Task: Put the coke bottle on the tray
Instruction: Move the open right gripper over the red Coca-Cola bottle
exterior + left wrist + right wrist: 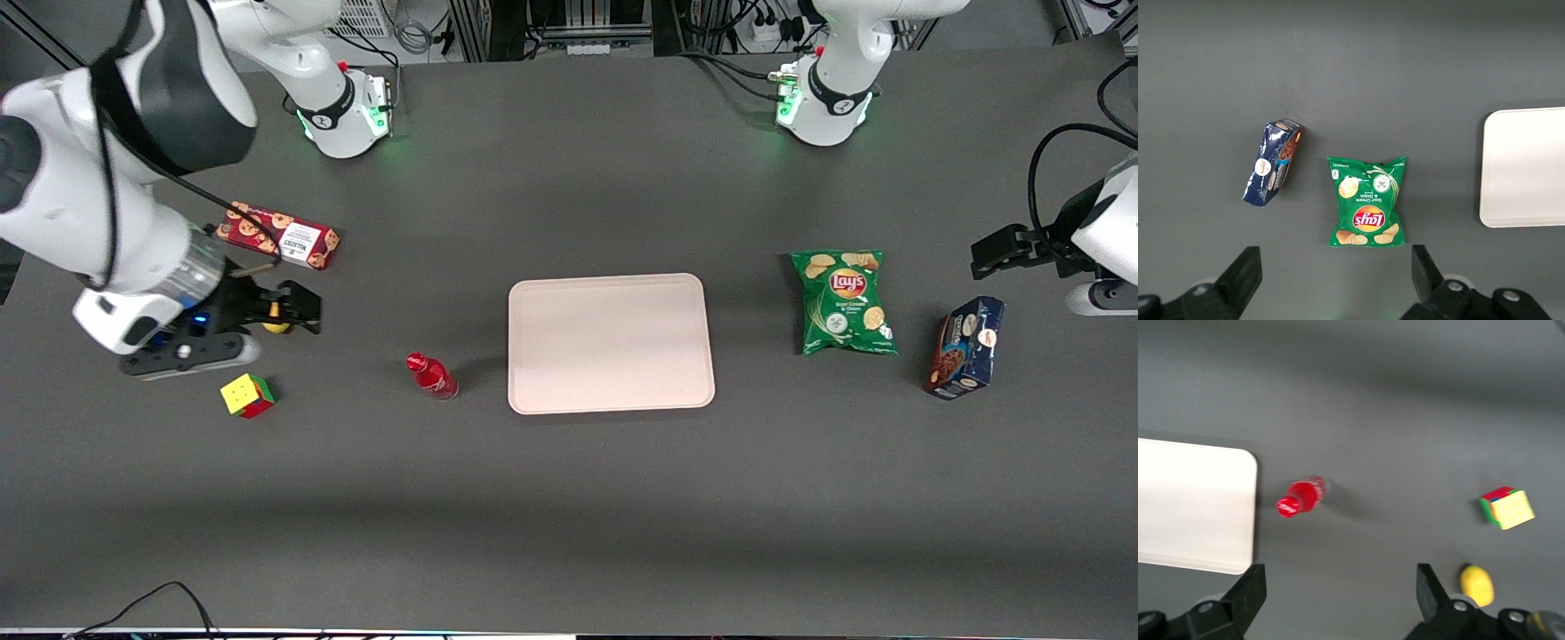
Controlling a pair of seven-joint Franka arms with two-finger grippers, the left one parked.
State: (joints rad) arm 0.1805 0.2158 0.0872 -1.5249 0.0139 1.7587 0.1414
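The coke bottle (432, 375), small, red, with a red cap, stands upright on the dark table close beside the tray (610, 343), a large pale pinkish rectangle with rounded corners. Nothing lies on the tray. Both also show in the right wrist view, the bottle (1301, 497) a short gap from the tray's rim (1245, 513). My right gripper (298, 309) hovers above the table toward the working arm's end, well apart from the bottle. Its fingers (1250, 593) stand wide open with nothing between them.
A multicoloured cube (247, 395) and a small yellow object (277, 326) lie near the gripper. A red cookie box (278, 236) lies farther from the front camera. A green Lay's chip bag (844, 300) and a blue cookie box (965, 346) lie toward the parked arm's end.
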